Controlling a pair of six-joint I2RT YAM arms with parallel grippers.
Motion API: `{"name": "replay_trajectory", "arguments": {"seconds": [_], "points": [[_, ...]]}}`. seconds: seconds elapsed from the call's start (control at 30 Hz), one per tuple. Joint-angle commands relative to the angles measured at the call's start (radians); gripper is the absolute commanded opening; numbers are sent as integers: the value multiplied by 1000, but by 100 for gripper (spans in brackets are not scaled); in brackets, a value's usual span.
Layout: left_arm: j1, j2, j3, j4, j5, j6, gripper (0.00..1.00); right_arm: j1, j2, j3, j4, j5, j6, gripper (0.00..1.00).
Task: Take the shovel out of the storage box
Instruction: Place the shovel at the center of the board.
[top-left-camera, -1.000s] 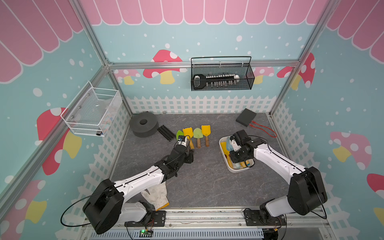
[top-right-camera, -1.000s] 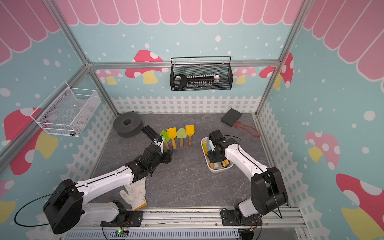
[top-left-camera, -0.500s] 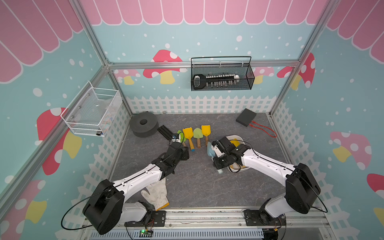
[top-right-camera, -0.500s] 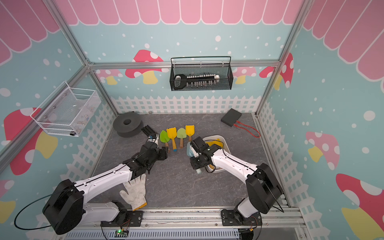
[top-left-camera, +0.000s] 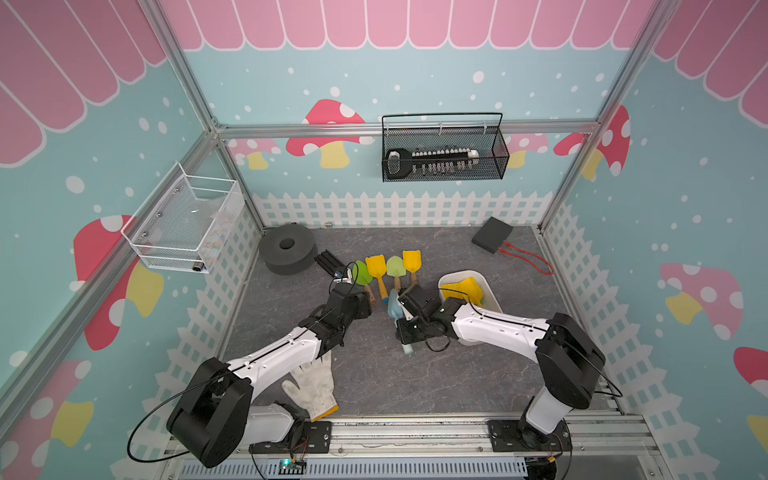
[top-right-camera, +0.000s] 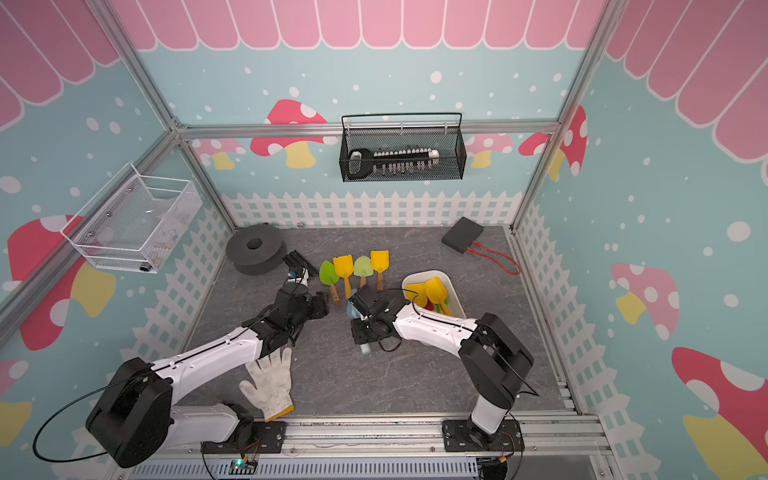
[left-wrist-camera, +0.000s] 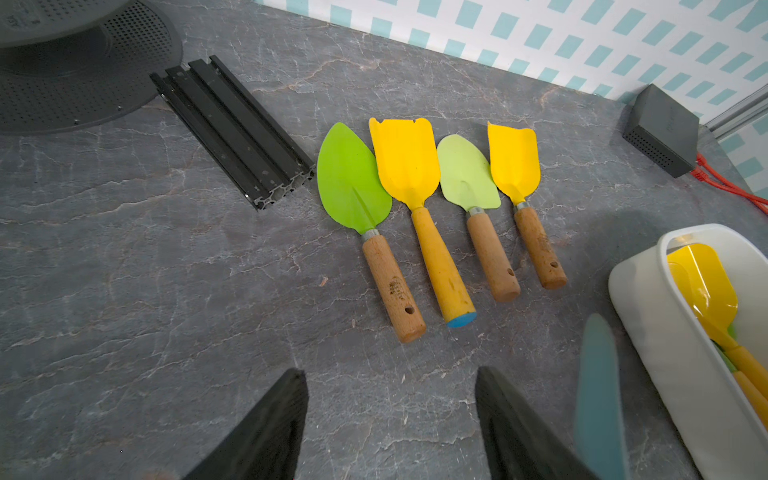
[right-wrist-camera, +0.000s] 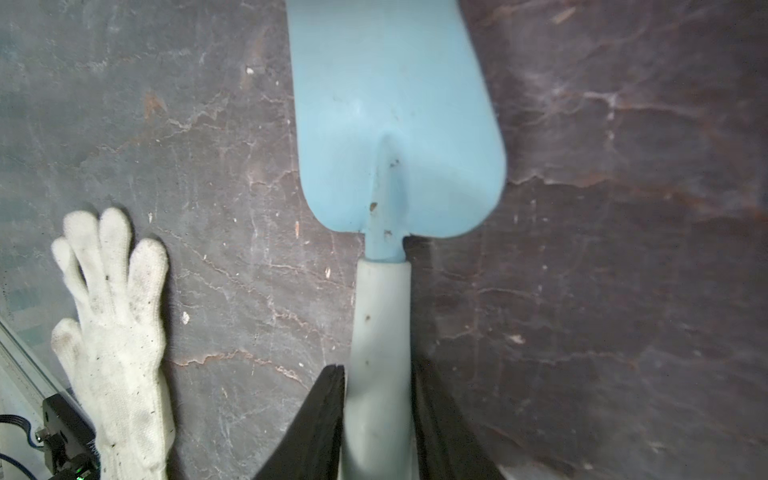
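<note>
Shifted since a second ago: right gripper (right-wrist-camera: 376, 370) and light-blue shovel (right-wrist-camera: 395, 124), out of the storage box (top-left-camera: 487, 286) and over to open table (right-wrist-camera: 602, 249) near the box, on the side toward the left arm (top-left-camera: 282, 353). Grip: handle clamped between both black jaws, blade pointing away from the wrist; contact with the surface not discernible. Left gripper (left-wrist-camera: 389, 374): jaws parted, empty, above bare slate short of the shovel row. Storage box contents: yellow shovels (top-left-camera: 463, 286), lying inside. Row on the table, handles toward the robot: green shovel (left-wrist-camera: 353, 178), wide yellow shovel (left-wrist-camera: 405, 162), pale-green shovel (left-wrist-camera: 467, 174), narrow yellow shovel (left-wrist-camera: 515, 162); neighbours touching or nearly so. White glove (top-left-camera: 311, 386): flat near the front rail (top-left-camera: 415, 432), beside the left arm.
</note>
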Motion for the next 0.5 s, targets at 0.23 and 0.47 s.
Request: {"name": "replay_trajectory", "arguments": {"seconds": [0.23,0.47], "points": [[8,-21,-20,11,8,-19,69,59,152,99,79,28,116,18],[8,-16,-16,8,16,-20,69,85,223,124,99,24,141,19]]}}
